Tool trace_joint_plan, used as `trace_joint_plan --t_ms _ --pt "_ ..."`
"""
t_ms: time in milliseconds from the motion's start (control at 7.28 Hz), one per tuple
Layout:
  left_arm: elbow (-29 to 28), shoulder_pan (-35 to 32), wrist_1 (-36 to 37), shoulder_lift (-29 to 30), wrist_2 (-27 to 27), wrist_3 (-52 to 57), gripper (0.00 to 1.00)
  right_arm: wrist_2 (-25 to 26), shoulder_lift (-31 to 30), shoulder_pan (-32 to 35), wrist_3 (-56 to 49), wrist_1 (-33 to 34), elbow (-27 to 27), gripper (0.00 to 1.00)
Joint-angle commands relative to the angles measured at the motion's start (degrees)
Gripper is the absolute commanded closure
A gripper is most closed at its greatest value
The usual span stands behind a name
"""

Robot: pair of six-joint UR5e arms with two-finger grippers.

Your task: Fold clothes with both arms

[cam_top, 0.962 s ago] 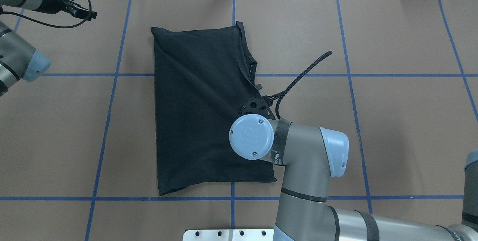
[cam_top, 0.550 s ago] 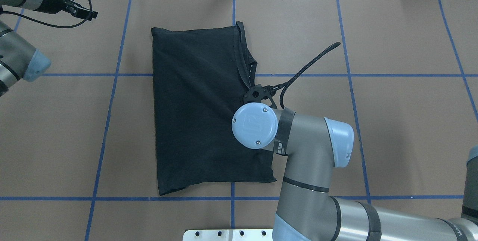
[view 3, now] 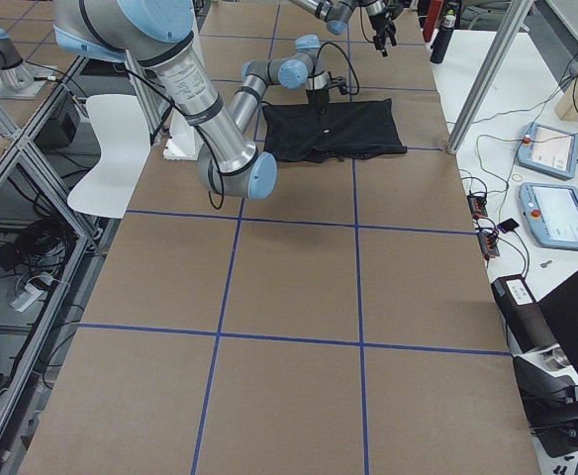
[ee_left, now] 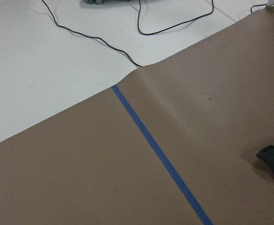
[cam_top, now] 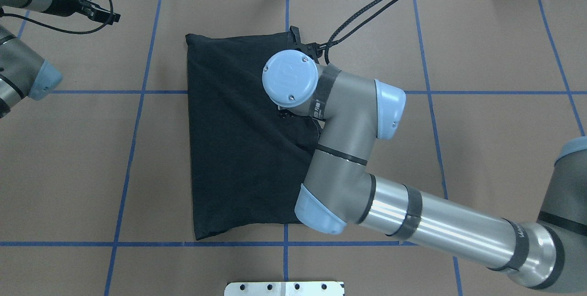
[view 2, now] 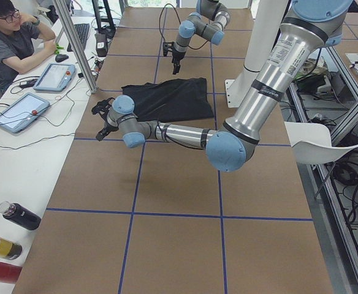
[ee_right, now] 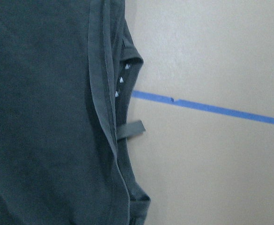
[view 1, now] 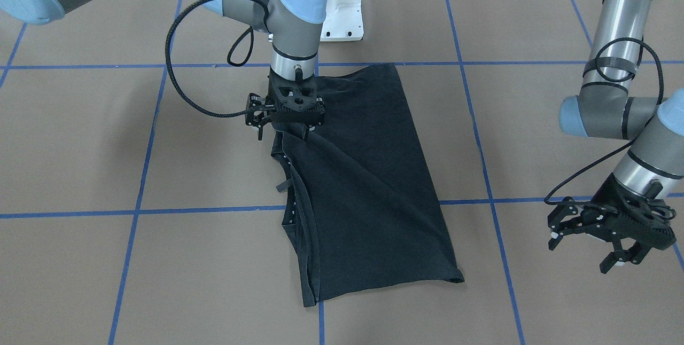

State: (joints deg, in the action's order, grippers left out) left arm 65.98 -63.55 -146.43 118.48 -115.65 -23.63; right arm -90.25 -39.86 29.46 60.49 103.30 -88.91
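T-shirt [view 1: 368, 190] grip: right gripper [view 1: 296, 128] hung wide open above the collar-side edge, a little out from the white mounting block [view 1: 336, 8]; it held no fabric.
Right arm [cam_top: 348, 117]: reached out from the mounting block's side, over the garment.
Left gripper [view 1: 581, 253]: jaws spread, empty, above bare table [view 1: 80, 147], well apart from the mounting block.
Position: flat, one short end just in front of the mounting block, length running away from it.
Done, as judged: sides folded in, leaving a long narrow panel.
Left, as judged: the crosswise folds.
Look: plain black side up, no print showing, diagonal creases, collar [ee_right: 102, 93] and tag [ee_right: 131, 130] at one long edge.
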Motion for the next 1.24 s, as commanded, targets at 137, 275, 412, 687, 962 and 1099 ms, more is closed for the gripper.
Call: trace_joint_plan --t_ms 137,275,412,687,962,1099 --pt "0.4 0.1 -0.1 0.0 0.0 0.0 0.0 -0.3 7.0 4.0 -2.0 -12.8 21.1 0.0" --pt "0.4 0.1 0.0 0.0 0.0 0.0 0.0 -0.3 8.6 4.6 -2.0 -14.7 24.6 0.0" --pt "0.4 0.1 0.0 0.0 0.0 0.0 0.0 -0.2 8.6 4.6 -2.1 -14.9 25.9 0.0" --pt "0.2 0.2 0.0 0.0 0.0 0.0 0.0 -0.4 8.7 4.6 -3.0 -14.6 26.5 0.0" --pt "0.2 0.2 0.0 0.0 0.0 0.0 0.0 -2.6 9.2 4.1 -2.5 -14.4 27.4 0.0" --pt "0.1 0.2 0.0 0.1 0.0 0.0 0.0 -2.6 9.4 3.8 -2.4 -14.4 27.5 0.0"
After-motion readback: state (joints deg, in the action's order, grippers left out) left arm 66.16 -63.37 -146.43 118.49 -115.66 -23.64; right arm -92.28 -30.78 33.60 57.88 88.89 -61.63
